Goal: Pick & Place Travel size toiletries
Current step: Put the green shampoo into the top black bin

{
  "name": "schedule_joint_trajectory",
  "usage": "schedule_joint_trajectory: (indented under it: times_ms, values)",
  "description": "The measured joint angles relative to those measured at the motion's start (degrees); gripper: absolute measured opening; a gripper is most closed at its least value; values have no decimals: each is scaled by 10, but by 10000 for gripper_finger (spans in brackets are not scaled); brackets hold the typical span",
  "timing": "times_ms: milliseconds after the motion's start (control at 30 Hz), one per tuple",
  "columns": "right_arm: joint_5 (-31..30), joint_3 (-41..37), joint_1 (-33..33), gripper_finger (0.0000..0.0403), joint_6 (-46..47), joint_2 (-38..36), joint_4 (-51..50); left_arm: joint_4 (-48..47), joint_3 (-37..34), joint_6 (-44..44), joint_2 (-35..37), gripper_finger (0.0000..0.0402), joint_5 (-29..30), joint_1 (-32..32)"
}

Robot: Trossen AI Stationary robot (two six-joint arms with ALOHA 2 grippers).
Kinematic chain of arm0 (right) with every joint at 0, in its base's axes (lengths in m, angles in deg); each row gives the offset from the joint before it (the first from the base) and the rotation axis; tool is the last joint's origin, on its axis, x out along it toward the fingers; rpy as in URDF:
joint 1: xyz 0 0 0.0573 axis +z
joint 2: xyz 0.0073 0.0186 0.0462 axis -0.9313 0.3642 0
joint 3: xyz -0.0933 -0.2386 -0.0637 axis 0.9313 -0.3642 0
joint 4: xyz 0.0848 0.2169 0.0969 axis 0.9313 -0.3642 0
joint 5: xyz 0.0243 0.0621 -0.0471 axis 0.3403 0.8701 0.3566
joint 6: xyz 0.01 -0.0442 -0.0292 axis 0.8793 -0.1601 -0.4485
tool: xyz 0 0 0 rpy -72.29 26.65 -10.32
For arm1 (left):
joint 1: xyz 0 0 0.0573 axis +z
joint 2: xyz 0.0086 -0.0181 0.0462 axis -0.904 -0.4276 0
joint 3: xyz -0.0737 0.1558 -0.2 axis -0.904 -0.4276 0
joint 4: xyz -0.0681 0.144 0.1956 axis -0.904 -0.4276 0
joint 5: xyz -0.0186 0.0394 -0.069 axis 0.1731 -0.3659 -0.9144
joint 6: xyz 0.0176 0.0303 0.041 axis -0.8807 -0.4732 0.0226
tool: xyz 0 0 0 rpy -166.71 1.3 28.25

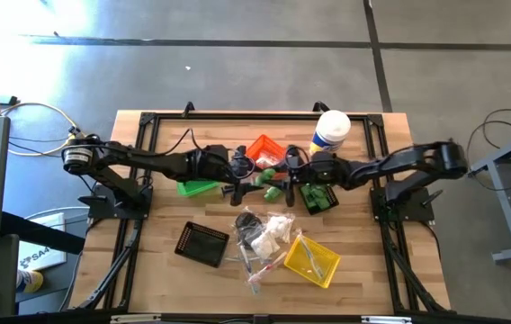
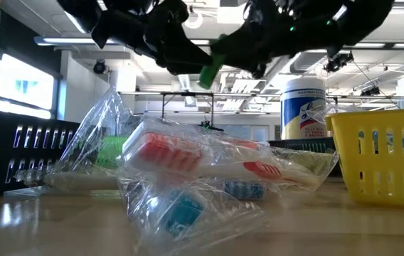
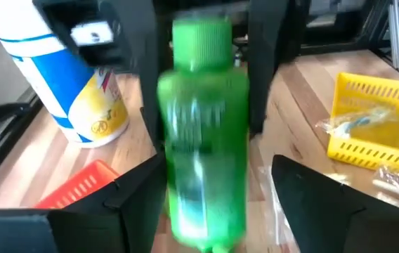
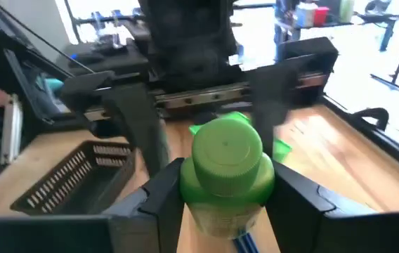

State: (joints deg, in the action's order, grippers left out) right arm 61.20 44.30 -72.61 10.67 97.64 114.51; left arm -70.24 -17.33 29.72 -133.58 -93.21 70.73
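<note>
1. Handover in mid-air above the counter [image 1: 147, 270], by my judgement: my two tools face each other with one green bottle [image 3: 203, 140] between them.
2. Right tool [image 4: 220, 193]: clenched on the green bottle just below its cap, fingers [image 4: 159, 197] pressed to both sides.
3. Left tool [image 3: 206, 204]: fingers [image 3: 312, 190] spread, standing clear of the bottle's sides. Released, not gripping.
4. Bottle's long axis runs along the line from one tool to the other, cap toward the right tool.
5. Bottle hangs near the orange bin [image 1: 263, 149], ahead of the white canister [image 1: 329, 133].
6. Remaining toiletries: a heap of clear-wrapped packets [image 1: 264, 236] lying between the black bin [image 1: 201, 244] and the yellow bin [image 1: 312, 259].
</note>
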Motion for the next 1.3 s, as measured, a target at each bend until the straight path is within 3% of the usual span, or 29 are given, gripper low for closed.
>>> schedule_joint_trajectory:
  times_ms: [200,500,833,1133,1300]
  values:
    - [-58,0,-1,158,11,-120,-208,-8,0,5,2,248,5,-1]
    - [-75,0,-2,157,113,-226,-471,-13,-1,5,2,248,7,0]
    - [-45,0,-1,157,221,-199,-635,-13,-1,5,2,248,7,0]
    - [-13,0,7,159,254,-151,-659,-14,-1,17,2,248,7,0]
    - [-13,0,7,196,237,-145,-658,-14,-1,17,2,248,7,0]
